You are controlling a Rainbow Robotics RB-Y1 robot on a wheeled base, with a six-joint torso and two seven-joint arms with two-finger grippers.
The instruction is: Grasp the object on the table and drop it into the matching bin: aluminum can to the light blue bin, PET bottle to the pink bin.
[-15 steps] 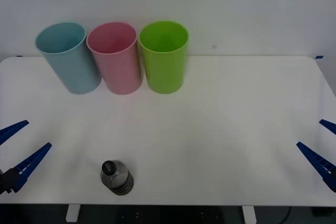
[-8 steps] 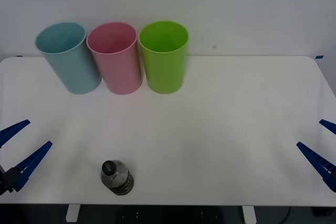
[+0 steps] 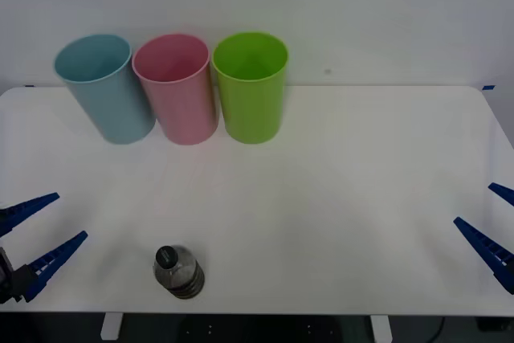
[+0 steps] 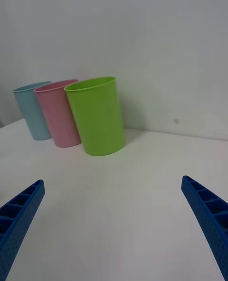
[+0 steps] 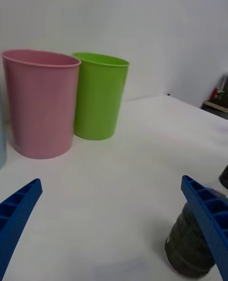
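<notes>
My left gripper (image 3: 36, 238) hovers with its blue fingers spread apart over the near left edge of the white worktop (image 3: 361, 198). Just to its right the PET bottle (image 3: 178, 271) stands upright near the front edge, black cap on, untouched. Along the far side the light blue bin (image 3: 104, 90), the pink bin (image 3: 177, 90) and a green bin (image 3: 251, 88) stand in a close row, well apart from the bottle. At the far right edge my right gripper (image 3: 494, 226) waits, fingers likewise spread wide.
</notes>
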